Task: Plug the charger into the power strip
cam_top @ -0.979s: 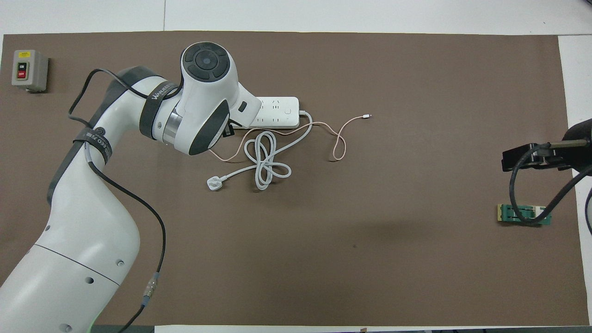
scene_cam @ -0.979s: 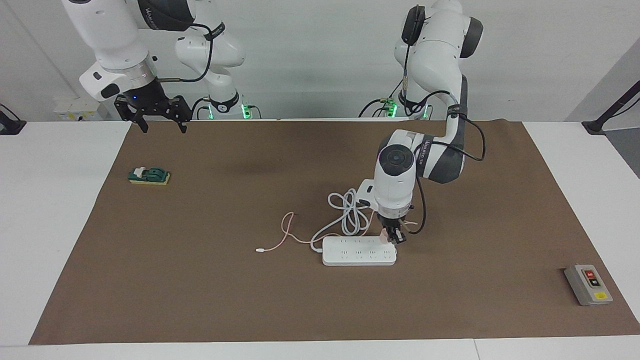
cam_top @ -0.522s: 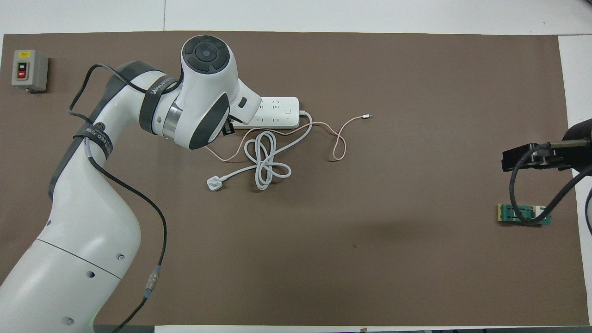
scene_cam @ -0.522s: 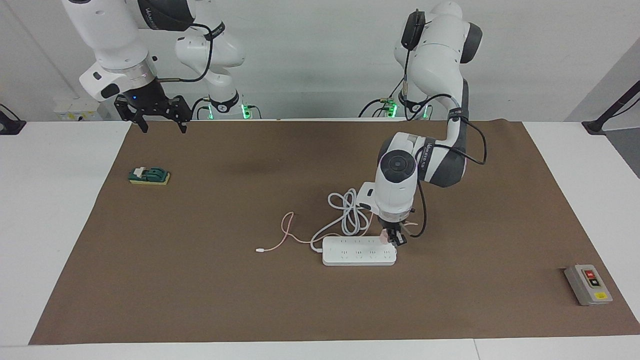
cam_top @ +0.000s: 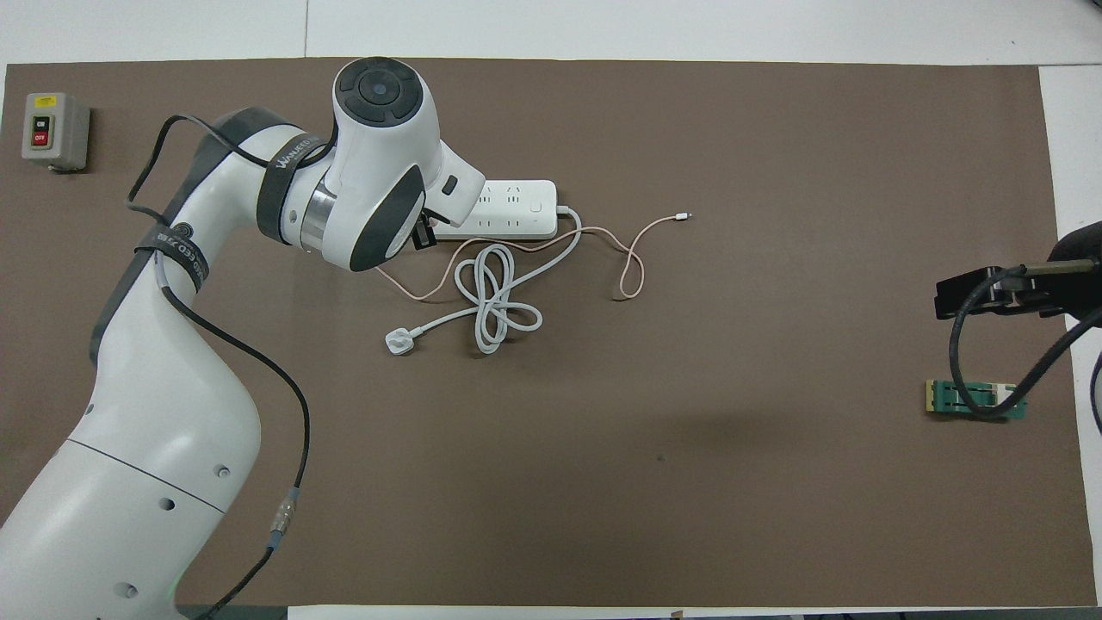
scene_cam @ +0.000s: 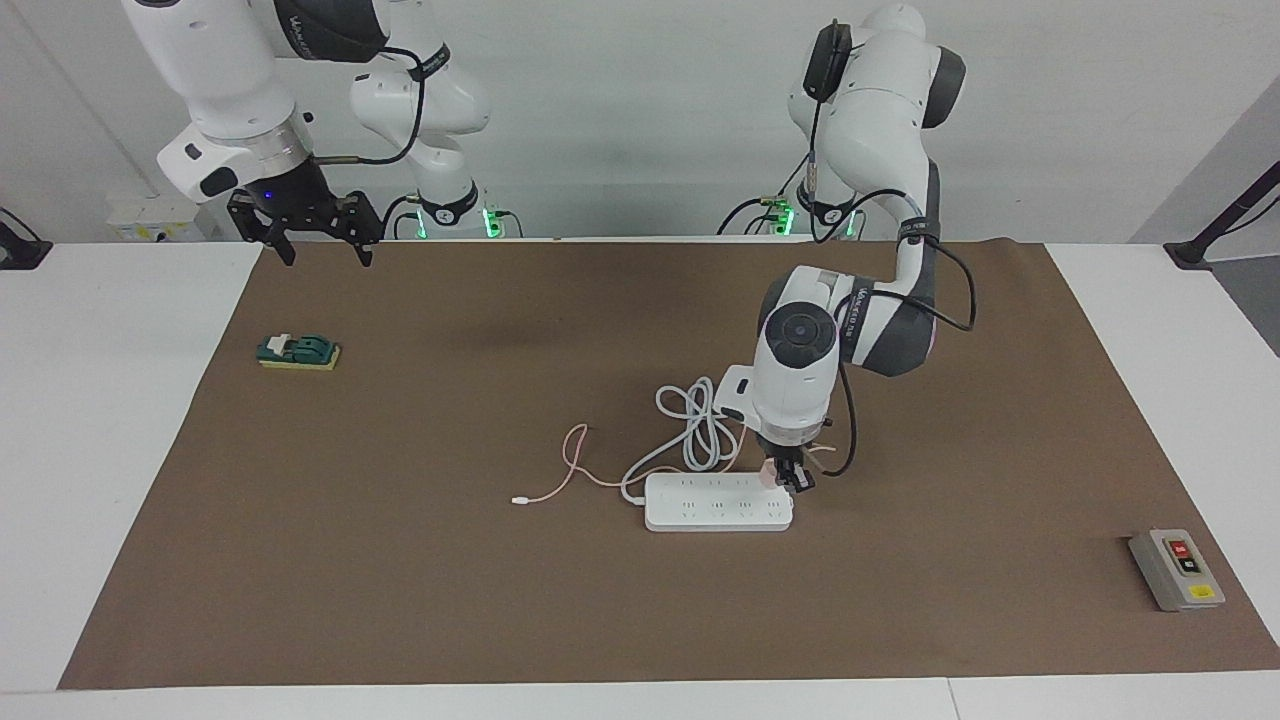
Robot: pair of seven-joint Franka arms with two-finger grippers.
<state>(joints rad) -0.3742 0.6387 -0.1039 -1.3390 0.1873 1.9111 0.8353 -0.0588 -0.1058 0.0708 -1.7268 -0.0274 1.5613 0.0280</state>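
Over power strip (scene_cam: 718,502), left claw (scene_cam: 789,478) clamping charger (scene_cam: 768,473)

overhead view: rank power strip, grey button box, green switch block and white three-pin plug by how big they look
1. power strip, largest though partly hidden under the left arm
2. grey button box and green switch block: look much alike, and the right arm's cable crosses the block, so unranked
3. white three-pin plug, smallest
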